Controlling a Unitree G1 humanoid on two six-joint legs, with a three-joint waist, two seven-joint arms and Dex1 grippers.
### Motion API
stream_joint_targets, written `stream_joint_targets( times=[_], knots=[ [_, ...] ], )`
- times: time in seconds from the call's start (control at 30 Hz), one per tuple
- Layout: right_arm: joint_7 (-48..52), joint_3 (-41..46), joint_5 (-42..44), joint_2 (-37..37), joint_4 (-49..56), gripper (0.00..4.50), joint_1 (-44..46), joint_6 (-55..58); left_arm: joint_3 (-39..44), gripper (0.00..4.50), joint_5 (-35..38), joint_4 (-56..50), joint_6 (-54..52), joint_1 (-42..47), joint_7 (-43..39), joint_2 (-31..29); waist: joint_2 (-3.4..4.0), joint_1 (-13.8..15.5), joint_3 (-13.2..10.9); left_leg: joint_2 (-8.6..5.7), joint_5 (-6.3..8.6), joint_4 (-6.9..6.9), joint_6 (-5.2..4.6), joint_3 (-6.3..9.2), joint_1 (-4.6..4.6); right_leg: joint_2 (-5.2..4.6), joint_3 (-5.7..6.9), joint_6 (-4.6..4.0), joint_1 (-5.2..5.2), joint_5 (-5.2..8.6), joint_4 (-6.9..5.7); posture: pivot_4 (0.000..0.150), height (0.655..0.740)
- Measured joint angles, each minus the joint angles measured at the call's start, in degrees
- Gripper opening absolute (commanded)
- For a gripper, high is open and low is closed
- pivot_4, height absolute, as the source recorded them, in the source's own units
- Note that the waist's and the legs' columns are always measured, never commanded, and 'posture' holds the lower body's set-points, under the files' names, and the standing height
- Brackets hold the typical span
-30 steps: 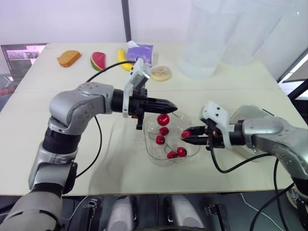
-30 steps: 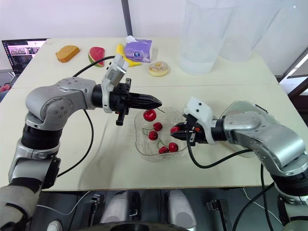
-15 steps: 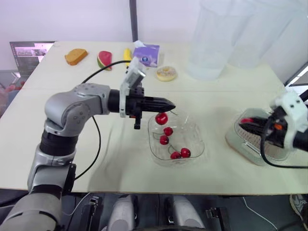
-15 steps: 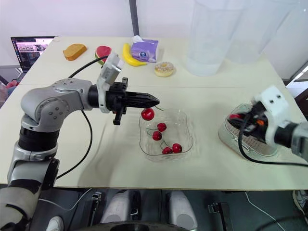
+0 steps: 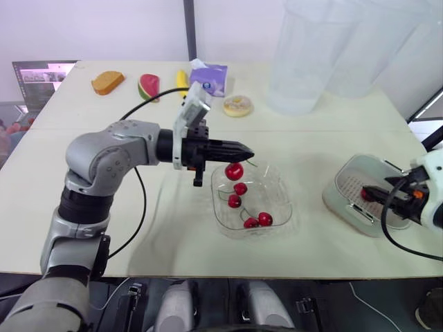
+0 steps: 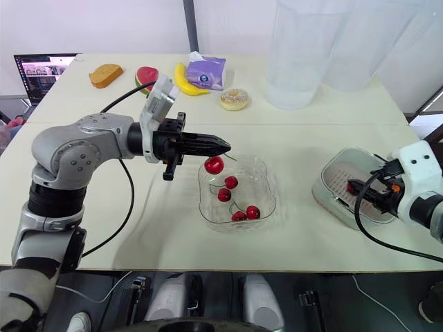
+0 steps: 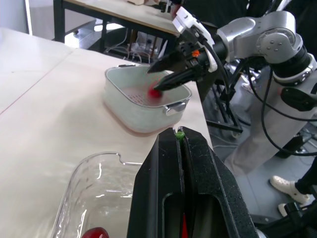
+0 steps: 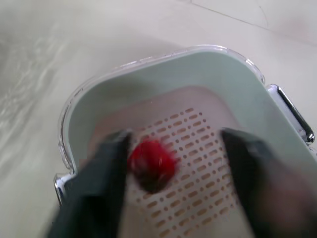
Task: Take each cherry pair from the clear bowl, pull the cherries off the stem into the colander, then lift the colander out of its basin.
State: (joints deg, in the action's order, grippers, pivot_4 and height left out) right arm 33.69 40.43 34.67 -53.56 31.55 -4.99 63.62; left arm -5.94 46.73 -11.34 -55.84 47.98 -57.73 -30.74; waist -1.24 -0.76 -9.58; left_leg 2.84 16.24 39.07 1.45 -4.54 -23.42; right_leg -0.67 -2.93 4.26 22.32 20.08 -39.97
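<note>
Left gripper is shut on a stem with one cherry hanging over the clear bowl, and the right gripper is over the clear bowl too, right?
No. The right gripper is over the colander, away from the clear bowl, as the right eye view shows. The rest holds: the left gripper is shut on a stem with one cherry hanging over the clear bowl.

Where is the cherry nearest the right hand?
On the robot's right in the eye views: the cherry is over the colander, between the open fingers of the right hand.
</note>
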Motion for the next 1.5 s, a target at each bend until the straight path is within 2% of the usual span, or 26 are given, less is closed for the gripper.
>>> stream_joint_targets(
  times=[0.1, 0.17, 0.27, 0.33, 0.5, 0.6, 0.73, 0.93, 1.2, 1.23, 1.27, 1.33, 1.43, 1.5],
  knots=[
    [0.7, 1.7, 3.5, 0.0, 0.6, 4.43, 3.7, 2.0, 0.0, 0.00, 0.0, 0.1, 0.0, 0.0, -0.2, 0.0, 0.00, -0.2, 0.0, 0.01, 0.00, -0.01, 0.00, 0.00, 0.01, 0.02, 0.00, 0.00, 0.00, 0.00, 0.00, 0.150, 0.7400],
    [0.9, 1.4, 9.1, 0.0, 2.3, 4.43, 9.1, 4.6, -0.1, 0.00, 0.0, 0.3, 0.0, 0.2, -0.5, 0.3, 0.01, -0.5, 0.0, 0.04, 0.00, -0.03, 0.00, 0.00, 0.04, 0.04, -0.02, -0.01, 0.00, 0.00, -0.02, 0.150, 0.7400],
    [0.3, -2.2, 16.6, 0.4, 4.3, 4.43, 17.2, 7.6, -0.6, 0.00, -0.2, 1.0, 0.1, 0.7, -0.9, 0.5, 0.01, -0.4, 0.0, 0.04, 0.00, -0.05, 0.00, 0.01, 0.02, 0.04, -0.01, -0.01, 0.01, 0.00, -0.02, 0.150, 0.7400],
    [-2.4, -8.8, 23.0, 3.9, 5.2, 4.43, 25.7, 10.1, -1.2, 0.00, -0.8, 1.7, 0.3, 1.4, -1.6, 0.6, -0.01, -0.4, 0.0, 0.04, 0.00, -0.04, 0.00, 0.01, 0.01, 0.02, -0.01, -0.02, 0.03, -0.01, -0.02, 0.150, 0.7400],
    [-8.2, -24.4, 29.4, 11.8, 5.8, 4.43, 33.9, 13.5, -2.1, 0.00, -1.5, 2.5, 1.2, 2.1, -2.9, 1.0, -0.02, 0.0, 0.0, 0.01, 0.05, -0.01, -0.09, 0.01, -0.20, -0.07, -0.01, -0.02, 0.20, -0.01, 0.01, 0.150, 0.7400],
    [-11.2, -29.2, 30.1, 15.5, 4.3, 4.43, 37.3, 13.7, -2.4, 0.00, -2.1, 3.1, 1.4, 2.4, -3.5, 1.3, -0.02, 0.0, 0.0, -0.01, 0.07, 0.07, -0.13, 0.00, -0.33, -0.13, 0.00, -0.01, 0.30, -0.01, 0.01, 0.150, 0.7400],
    [-13.2, -31.6, 32.1, 18.7, 1.3, 4.43, 40.2, 13.5, -2.4, 0.00, -2.5, 3.4, 1.6, 2.4, -3.7, 1.5, -0.02, -0.1, 0.0, 0.01, 0.07, 0.07, -0.14, 0.04, -0.33, -0.12, 0.04, -0.02, 0.31, -0.01, -0.03, 0.150, 0.7400],
    [-15.0, -32.4, 36.4, 19.8, -0.1, 4.43, 42.0, 13.3, -2.3, 0.00, -2.5, 3.4, 1.6, 2.4, -3.7, 1.5, -0.02, -0.3, 0.0, 0.02, 0.21, 0.07, -0.38, 0.04, -0.33, -0.13, 0.04, -0.02, 0.31, -0.01, -0.03, 0.150, 0.7400],
    [-16.7, -33.7, 36.4, 19.8, -1.5, 4.43, 41.9, 12.1, -2.3, 0.00, -2.5, 3.4, 1.6, 2.4, -3.6, 1.6, -0.02, -0.3, 0.0, 0.02, 0.24, 0.07, -0.44, 0.03, -0.33, -0.13, 0.04, -0.02, 0.32, -0.01, -0.04, 0.150, 0.7400],
    [-16.8, -33.8, 36.4, 19.8, -1.5, 3.91, 41.9, 12.0, -2.3, 0.00, -2.5, 3.4, 1.6, 2.4, -3.5, 1.6, -0.02, -0.3, 0.0, 0.02, 0.24, 0.07, -0.44, 0.03, -0.33, -0.13, 0.04, -0.02, 0.32, -0.01, -0.04, 0.150, 0.7400],
    [-16.9, -33.9, 36.4, 19.8, -1.5, 3.67, 41.9, 11.8, -2.3, 0.00, -2.5, 3.4, 1.6, 2.4, -3.5, 1.6, -0.02, -0.3, 0.0, 0.02, 0.24, 0.07, -0.44, 0.03, -0.33, -0.13, 0.04, -0.02, 0.32, -0.01, -0.04, 0.150, 0.7400],
    [-17.2, -34.1, 36.4, 19.8, -1.6, 2.76, 41.9, 11.4, -2.3, 0.00, -2.5, 3.4, 1.6, 2.4, -3.5, 1.6, -0.02, -0.3, 0.0, 0.02, 0.24, 0.07, -0.44, 0.03, -0.33, -0.13, 0.04, -0.02, 0.32, -0.01, -0.04, 0.150, 0.7400],
    [-17.5, -34.5, 36.5, 19.8, -1.6, 1.19, 41.9, 11.0, -2.3, 0.00, -2.5, 3.3, 1.6, 2.4, -3.5, 1.6, -0.02, -0.3, 0.0, 0.02, 0.24, 0.07, -0.44, 0.03, -0.33, -0.14, 0.04, -0.02, 0.32, -0.01, -0.04, 0.150, 0.7400],
    [-17.6, -34.5, 36.9, 19.8, -1.6, 0.65, 41.9, 10.9, -2.3, 0.00, -2.5, 3.3, 1.6, 2.4, -3.4, 1.6, -0.02, -0.3, 0.0, 0.02, 0.24, 0.07, -0.44, 0.03, -0.33, -0.14, 0.04, -0.02, 0.32, -0.01, -0.04, 0.150, 0.7400]
  ],
)
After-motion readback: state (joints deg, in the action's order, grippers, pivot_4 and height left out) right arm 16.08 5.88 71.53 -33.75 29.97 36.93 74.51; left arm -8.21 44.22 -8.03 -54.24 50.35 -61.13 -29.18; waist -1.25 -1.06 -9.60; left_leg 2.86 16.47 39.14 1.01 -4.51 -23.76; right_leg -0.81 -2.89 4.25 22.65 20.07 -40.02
